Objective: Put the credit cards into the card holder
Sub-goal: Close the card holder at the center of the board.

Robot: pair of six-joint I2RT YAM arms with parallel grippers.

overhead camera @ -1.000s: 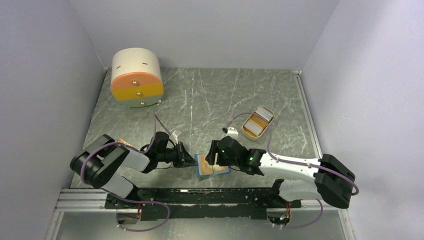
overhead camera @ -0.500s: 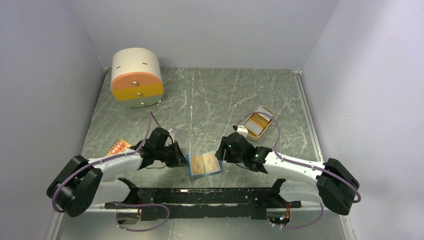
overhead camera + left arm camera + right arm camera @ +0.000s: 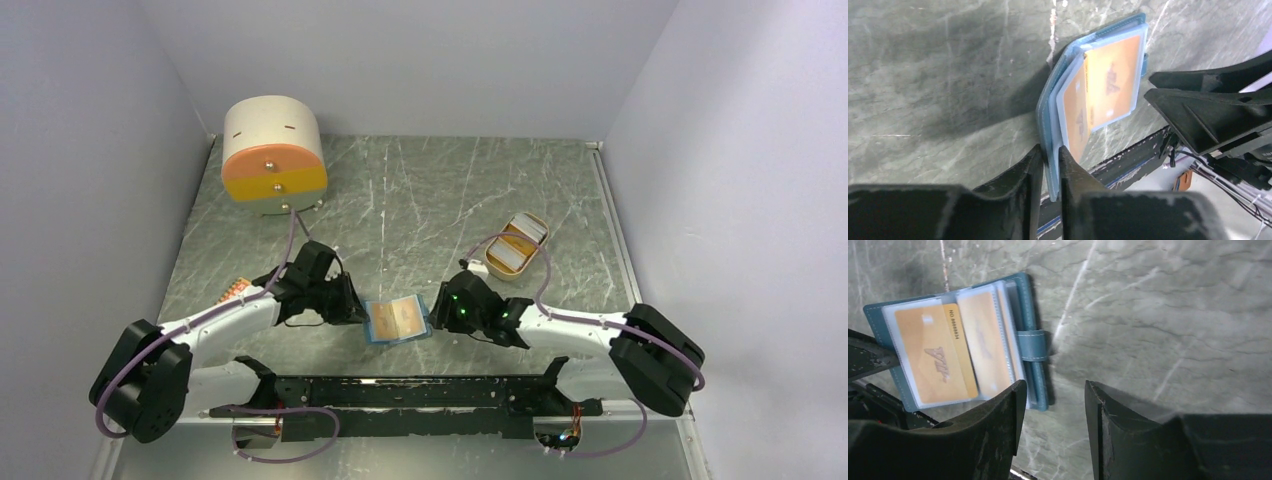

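The blue card holder (image 3: 398, 320) lies open near the table's front edge. Orange credit cards (image 3: 935, 360) sit in its clear sleeves, also seen in the left wrist view (image 3: 1110, 82). My left gripper (image 3: 352, 312) is shut on the holder's left cover edge (image 3: 1050, 160), which is lifted a little. My right gripper (image 3: 440, 315) is open and empty, just beside the holder's right edge, near the snap tab (image 3: 1033, 345). Another orange card (image 3: 236, 290) lies on the table at the left, partly hidden by my left arm.
An oval tan tray (image 3: 515, 245) with more cards stands behind my right arm. A round white and orange drawer unit (image 3: 273, 155) stands at the back left. The black rail (image 3: 420, 395) runs along the front edge.
The card holder has slid left, held by my left gripper, and now lies open wider. My left arm has stretched out; my right gripper came down, staying beside the holder.
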